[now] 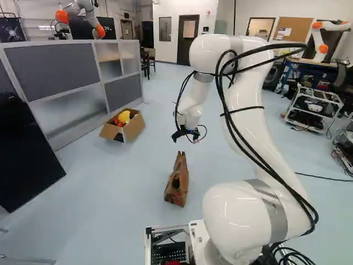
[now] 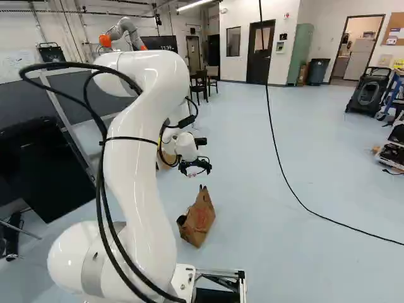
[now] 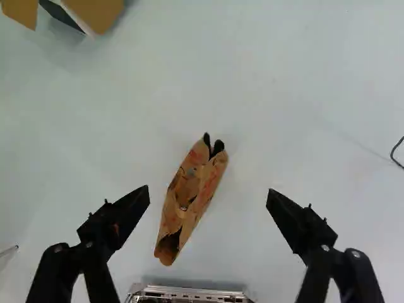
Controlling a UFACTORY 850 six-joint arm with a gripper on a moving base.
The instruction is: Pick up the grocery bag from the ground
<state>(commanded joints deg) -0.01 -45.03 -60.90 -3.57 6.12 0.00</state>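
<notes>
From the right base view, I see the white arm (image 2: 139, 151) reaching out ahead, its black gripper (image 2: 196, 172) hanging above the pale blue floor (image 2: 303, 145). A brown paper grocery bag (image 2: 199, 219) stands upright on that floor, below the gripper and a little nearer the arm's base, its top drawn in narrow. A black cable (image 2: 297, 201) comes down from above and runs across the floor, well apart from the bag. Farther back are dark chairs (image 2: 201, 83), a dark door (image 2: 255, 60) and, beyond the arm, another robot (image 2: 122, 30) with orange joint covers.

Over in the left base view, the bag stands just left of the arm's base, just below the gripper. Left of it and farther off, an open cardboard box (image 1: 134, 129) holds a yellow item (image 1: 124, 116) and something red, close by a grey-panelled partition (image 1: 63, 69). A metal-framed cart (image 1: 313, 106) stands off at the right.

Looking down in the wrist view, I see the gripper's two fingers spread wide, with nothing in their hold. The bag shows in the gap between them but below on the floor, touching neither; its long narrow top is gaping, and dark handle ends (image 3: 218, 146) poke out at one end.
</notes>
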